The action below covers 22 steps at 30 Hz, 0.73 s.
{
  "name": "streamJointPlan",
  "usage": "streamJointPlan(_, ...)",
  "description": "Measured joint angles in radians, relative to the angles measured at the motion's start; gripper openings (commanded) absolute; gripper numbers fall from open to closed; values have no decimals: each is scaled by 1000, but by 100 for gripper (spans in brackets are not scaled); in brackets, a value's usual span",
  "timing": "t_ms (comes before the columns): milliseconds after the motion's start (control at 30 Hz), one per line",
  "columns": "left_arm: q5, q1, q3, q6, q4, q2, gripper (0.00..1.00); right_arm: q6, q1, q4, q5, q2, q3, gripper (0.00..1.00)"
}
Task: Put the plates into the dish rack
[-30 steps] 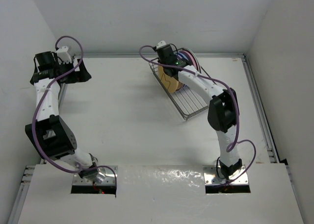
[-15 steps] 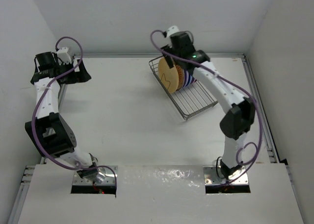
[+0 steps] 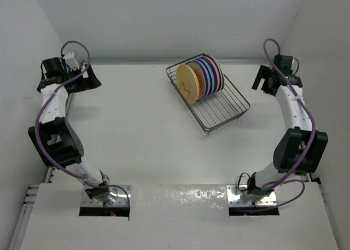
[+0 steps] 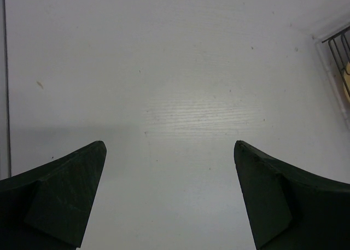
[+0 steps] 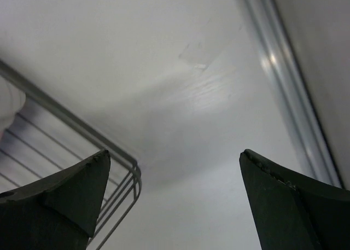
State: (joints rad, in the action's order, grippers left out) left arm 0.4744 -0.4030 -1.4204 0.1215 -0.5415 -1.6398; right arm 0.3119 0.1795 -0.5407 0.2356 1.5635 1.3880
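The dish rack [image 3: 217, 109] sits in the upper middle of the top view, turned on a slant so that it runs from upper left down to lower right on the white surface [image 3: 142, 129]. The plates [image 3: 206, 75] stand on edge inside it, packed close together in the rack's upper left end. The lower right end shows only bare wire. The yellow-orange plate [image 3: 188, 83] is at the front of the row, its face turned toward the lower left. Behind it I can make out rims in blue, purple, pink and white, though they sit too tight to count one by one.

Both arms are well away from the rack. The left arm reaches up into the upper left corner of the top view. In its own camera the left pincer [image 4: 169, 149] is spread wide, its two dark tips in the bottom corners with nothing but plain white surface between them. A corner of the rack and a sliver of yellow plate show at the far right edge of that view.

The right arm stands tall along the right side of the top view, its head near the upper right, off to the right of the rack. The right pincer [image 5: 175, 153] is also spread wide and holds nothing. Its camera shows a rounded corner of the rack in the lower left, and a pale metal rail [image 5: 284, 80] running down the right side.
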Motion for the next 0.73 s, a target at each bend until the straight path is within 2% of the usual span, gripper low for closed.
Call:
streamJointPlan(100, 0, -2, -18, -23, 16, -34, 100, 32, -28, -44, -30, 13, -63, 99)
streamJointPlan(333, 9, -5, -80, -79, 49, -109, 100, 115, -48, -77, -10, 18, -39, 99)
streamJointPlan(733, 10, -5, -67, -101, 55, -116, 100, 180, -45, -85, 60, -8, -77, 99)
